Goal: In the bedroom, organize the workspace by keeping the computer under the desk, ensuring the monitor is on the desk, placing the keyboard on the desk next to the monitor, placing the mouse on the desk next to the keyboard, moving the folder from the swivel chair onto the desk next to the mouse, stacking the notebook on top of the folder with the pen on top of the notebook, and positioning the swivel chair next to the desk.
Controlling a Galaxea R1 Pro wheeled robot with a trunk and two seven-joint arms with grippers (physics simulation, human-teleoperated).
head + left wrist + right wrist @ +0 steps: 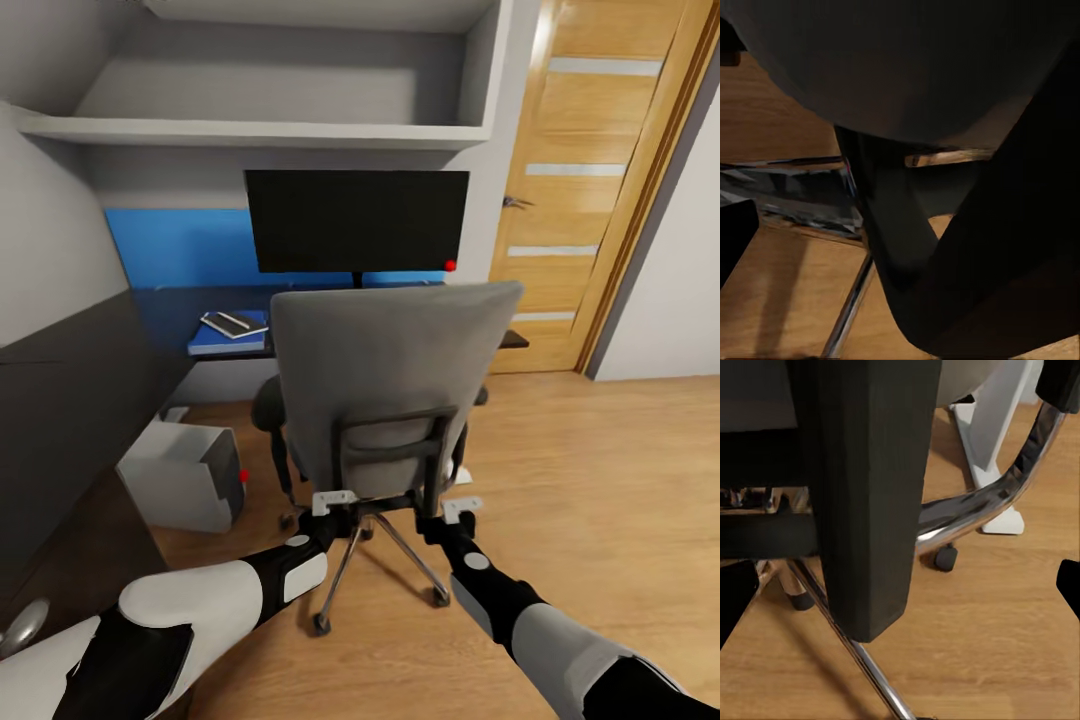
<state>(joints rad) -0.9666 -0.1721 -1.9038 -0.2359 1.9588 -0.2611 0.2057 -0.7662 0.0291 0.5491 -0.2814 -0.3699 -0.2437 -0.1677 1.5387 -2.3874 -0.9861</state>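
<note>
On desk (170, 300): notebook (233, 323) atop folder (228, 340).

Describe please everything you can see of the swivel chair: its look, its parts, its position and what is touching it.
The swivel chair stands upright on the wooden floor, its back toward the camera, facing the desk and monitor. It has a tall grey padded backrest on a dark frame, dark armrests and a chrome star base with black castors. The left gripper and right gripper are at the lower dark frame behind the seat; whether they grip it cannot be told. The right wrist view shows a dark upright bar and chrome legs up close.
</note>
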